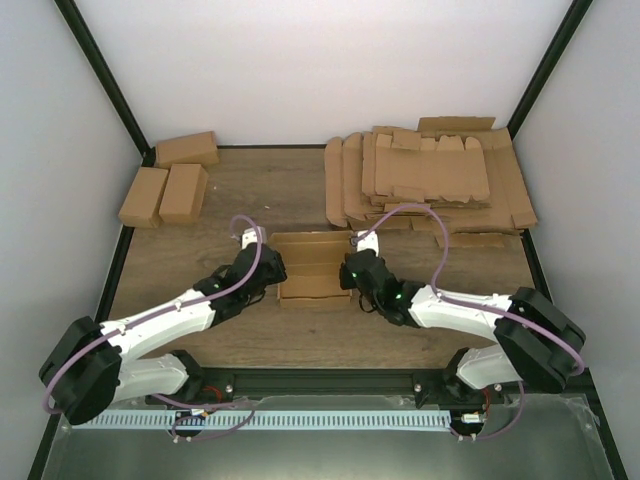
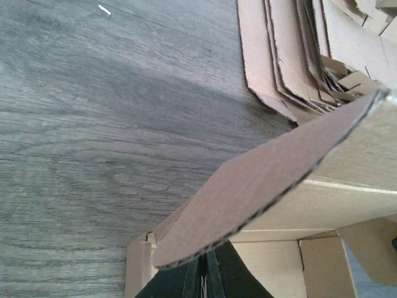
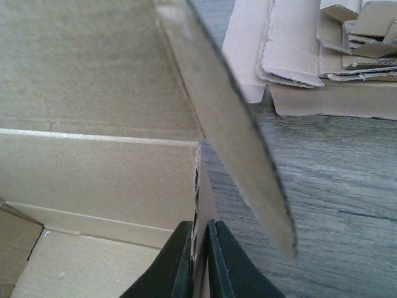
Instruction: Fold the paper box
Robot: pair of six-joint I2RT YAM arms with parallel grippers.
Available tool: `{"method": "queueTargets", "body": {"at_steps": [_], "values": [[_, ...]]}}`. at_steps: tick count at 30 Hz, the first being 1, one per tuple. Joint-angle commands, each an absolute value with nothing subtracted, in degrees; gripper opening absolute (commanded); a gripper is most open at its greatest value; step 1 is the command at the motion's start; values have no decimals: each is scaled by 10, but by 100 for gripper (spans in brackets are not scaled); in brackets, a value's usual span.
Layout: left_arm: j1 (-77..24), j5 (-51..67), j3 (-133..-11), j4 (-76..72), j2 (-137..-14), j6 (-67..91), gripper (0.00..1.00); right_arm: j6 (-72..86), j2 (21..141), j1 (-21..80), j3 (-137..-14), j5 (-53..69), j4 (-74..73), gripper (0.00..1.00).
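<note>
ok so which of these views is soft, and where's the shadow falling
Left wrist view: a broad soft shadow crosses the table beside the paper box. Right wrist view: its raised flap near the lens is blurred, the stack of blanks behind crisper. Top external view: evenly lit, sharp throughout.

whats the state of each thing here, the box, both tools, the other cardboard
paper box, partly folded, side flaps raised
left tool, shut on the paper box's left edge
right tool, shut on the paper box's right edge
stack of blanks, flat, unfolded
three cartons, folded shut
</note>
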State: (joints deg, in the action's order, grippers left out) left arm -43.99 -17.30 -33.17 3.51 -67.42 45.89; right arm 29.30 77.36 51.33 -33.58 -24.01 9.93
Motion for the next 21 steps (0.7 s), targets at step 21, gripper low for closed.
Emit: {"method": "queueTargets", "body": {"at_steps": [21], "values": [[-469,-134,-361,97,-696,477,24,325,816,565,-337,-345,118,1]]}}
